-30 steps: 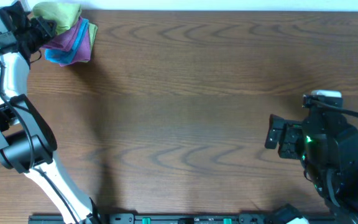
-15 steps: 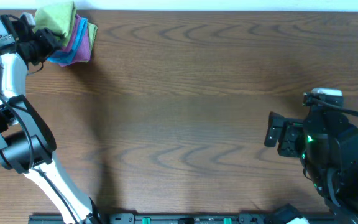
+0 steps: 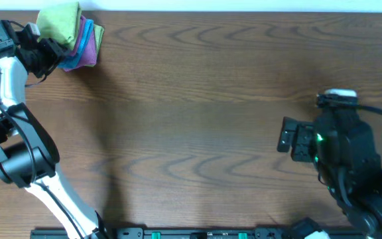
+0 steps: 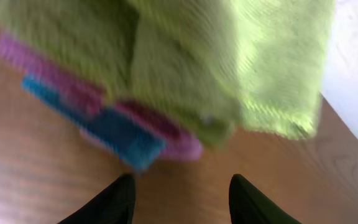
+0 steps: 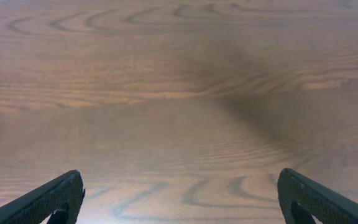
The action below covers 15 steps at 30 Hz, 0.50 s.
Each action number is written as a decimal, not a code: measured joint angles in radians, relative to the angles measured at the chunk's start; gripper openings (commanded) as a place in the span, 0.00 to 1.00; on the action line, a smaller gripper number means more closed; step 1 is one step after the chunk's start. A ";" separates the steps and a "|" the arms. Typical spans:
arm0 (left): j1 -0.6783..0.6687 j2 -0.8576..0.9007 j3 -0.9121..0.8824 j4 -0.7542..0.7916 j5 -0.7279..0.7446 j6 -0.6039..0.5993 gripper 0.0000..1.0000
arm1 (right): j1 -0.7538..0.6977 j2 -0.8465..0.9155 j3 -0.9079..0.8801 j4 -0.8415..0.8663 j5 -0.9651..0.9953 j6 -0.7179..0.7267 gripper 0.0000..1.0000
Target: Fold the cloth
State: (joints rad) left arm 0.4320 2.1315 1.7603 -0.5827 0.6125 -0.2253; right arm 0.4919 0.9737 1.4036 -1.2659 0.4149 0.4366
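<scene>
The lime-green cloth (image 3: 58,18) lies bunched on top of a small pile at the table's far left corner. In the left wrist view the cloth (image 4: 229,62) fills the upper frame, blurred. My left gripper (image 3: 47,48) sits just left of the pile, open, and its dark fingertips (image 4: 122,194) have only bare wood between them, a little short of the pile's edge. My right gripper (image 3: 285,141) hovers at the right side of the table, wide open over bare wood, and the right wrist view shows the gripper (image 5: 179,183) empty.
Under the green cloth lie a purple cloth (image 3: 86,41) and a light-blue cloth (image 3: 78,61), also seen as purple cloth (image 4: 182,144) and blue cloth (image 4: 123,134). The table's far edge meets a white surface (image 3: 244,5) right behind the pile.
My left gripper went from shut to open, let go of the green cloth and moved lower and toward the table's near side. The right arm shifted a little to the left.
</scene>
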 measured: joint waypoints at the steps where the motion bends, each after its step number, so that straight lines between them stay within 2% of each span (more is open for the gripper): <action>1: 0.000 -0.017 0.000 -0.026 -0.003 0.005 0.49 | 0.000 0.006 0.000 0.006 0.000 0.000 0.99; 11: 0.020 -0.329 0.000 -0.205 -0.011 0.113 0.49 | 0.000 -0.036 -0.001 0.101 0.009 -0.066 0.99; 15: -0.002 -0.494 0.000 -0.302 -0.012 0.232 0.49 | 0.000 -0.096 -0.001 0.101 0.043 -0.093 0.99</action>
State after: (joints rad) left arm 0.4297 1.6371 1.7603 -0.8848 0.6003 0.0071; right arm 0.4919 0.8780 1.4029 -1.1648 0.4583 0.3439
